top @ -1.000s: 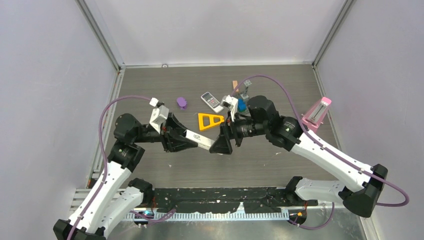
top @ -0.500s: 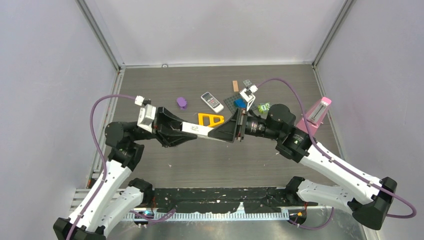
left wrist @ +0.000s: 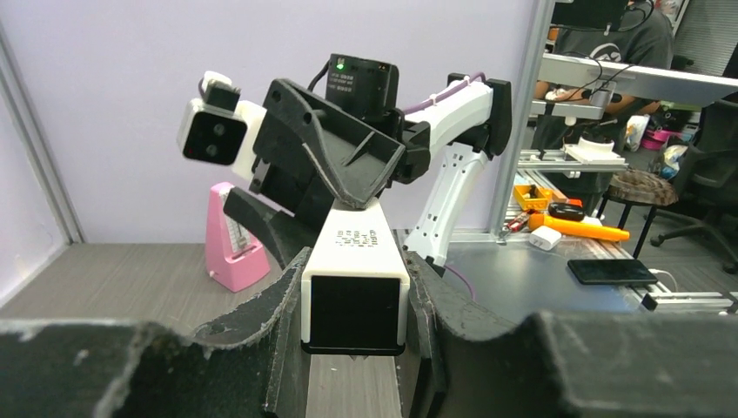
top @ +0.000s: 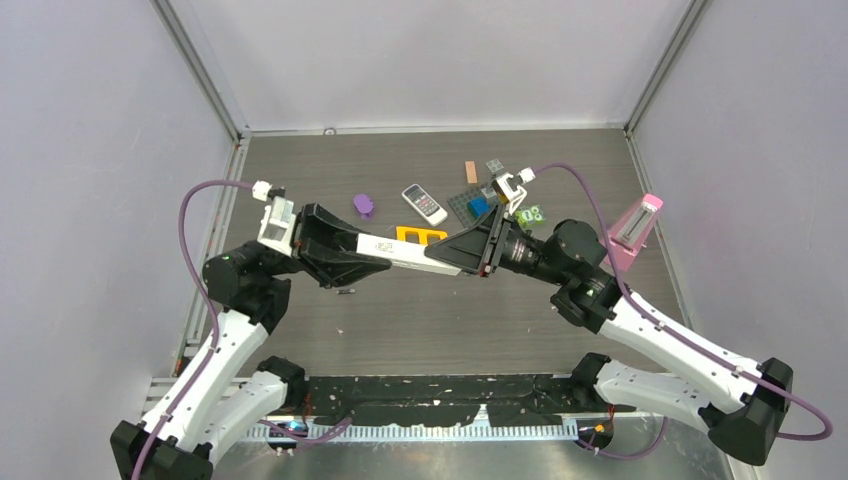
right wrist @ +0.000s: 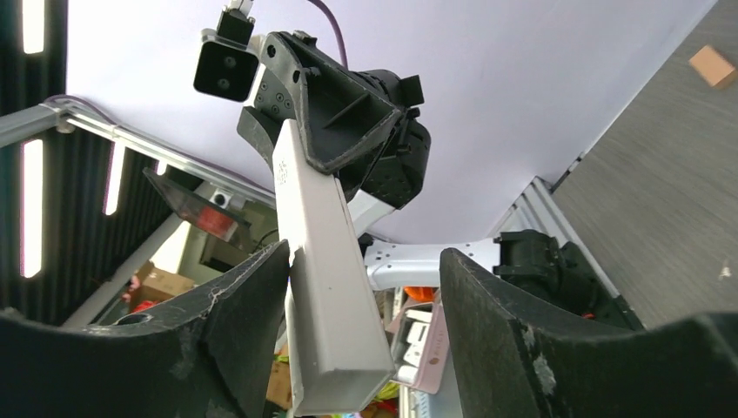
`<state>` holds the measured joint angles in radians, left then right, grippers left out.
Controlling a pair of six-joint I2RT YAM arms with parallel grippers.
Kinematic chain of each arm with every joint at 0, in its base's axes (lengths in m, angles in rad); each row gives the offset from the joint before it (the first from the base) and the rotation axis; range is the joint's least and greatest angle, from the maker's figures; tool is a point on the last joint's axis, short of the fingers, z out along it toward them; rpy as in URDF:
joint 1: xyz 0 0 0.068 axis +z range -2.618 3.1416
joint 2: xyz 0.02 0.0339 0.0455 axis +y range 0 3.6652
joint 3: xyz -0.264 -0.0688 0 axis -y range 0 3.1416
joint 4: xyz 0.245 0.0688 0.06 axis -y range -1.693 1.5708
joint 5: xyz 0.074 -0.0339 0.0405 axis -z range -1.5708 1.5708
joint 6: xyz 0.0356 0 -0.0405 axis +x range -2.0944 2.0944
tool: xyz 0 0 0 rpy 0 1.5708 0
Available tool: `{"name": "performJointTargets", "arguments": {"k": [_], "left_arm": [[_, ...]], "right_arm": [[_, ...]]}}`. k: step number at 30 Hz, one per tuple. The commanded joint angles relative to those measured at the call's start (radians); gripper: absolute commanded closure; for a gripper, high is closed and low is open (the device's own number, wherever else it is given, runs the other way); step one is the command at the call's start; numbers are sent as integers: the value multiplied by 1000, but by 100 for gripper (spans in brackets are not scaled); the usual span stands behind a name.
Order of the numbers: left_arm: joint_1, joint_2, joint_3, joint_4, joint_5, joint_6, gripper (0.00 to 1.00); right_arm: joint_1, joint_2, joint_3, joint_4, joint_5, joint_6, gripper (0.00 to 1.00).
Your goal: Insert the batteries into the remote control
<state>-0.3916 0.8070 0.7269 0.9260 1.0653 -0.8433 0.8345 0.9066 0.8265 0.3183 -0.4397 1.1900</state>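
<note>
The white remote (top: 400, 253) hangs in the air over the middle of the table (top: 450, 310), between the two claws. The left claw (top: 375, 258) grips its 9 o'clock end, with both fingers pressed on its sides. The right claw (top: 433, 260) stands open around the 3 o'clock end: one finger touches the remote, the other is apart from it. Just behind, at 12 o'clock, lies an orange triangle (top: 421, 234). A pink metronome (top: 637, 225) stands well apart at 3 o'clock. At 7 o'clock a tiny dark stick (top: 345, 291) lies on the table, too small to identify.
</note>
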Motion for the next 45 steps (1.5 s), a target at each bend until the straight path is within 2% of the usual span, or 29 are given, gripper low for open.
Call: {"name": "performJointTargets", "arguments": {"k": [1,5,8,13,18,23,29,32,36,41,45], "left_arm": [[-3,-4,6,122,-30,-40,100],[-3,3,3,125,-35,-37,100],[-3,7,-1,125,-58,-31,100],[-3,10,-4,93,-98,8,100],[-4,7,-7,58,-155,47,100],[-1,4,-4,35,-163,59,100],[-1,-3,-16,9,-160,74,100],[-1,-8,-19,-5,-162,83,100],[0,-13,-20,-17,-167,91,100],[5,-15,-20,-22,-159,92,100],[5,-20,-21,-28,-149,92,100]], "right_arm": [[-2,27,-6,168,-15,111,36],[-1,41,-7,197,-28,147,50],[-1,55,-20,249,-46,179,66],[-2,75,-39,315,-71,227,84],[-3,75,-51,352,-76,236,91],[-18,60,-74,344,-66,246,89],[-34,44,-78,294,-58,214,72],[-39,35,-84,282,-52,198,56],[-44,19,-97,283,-53,183,43],[-50,10,-116,314,-58,174,39],[-57,15,-115,314,-63,173,45]]}}
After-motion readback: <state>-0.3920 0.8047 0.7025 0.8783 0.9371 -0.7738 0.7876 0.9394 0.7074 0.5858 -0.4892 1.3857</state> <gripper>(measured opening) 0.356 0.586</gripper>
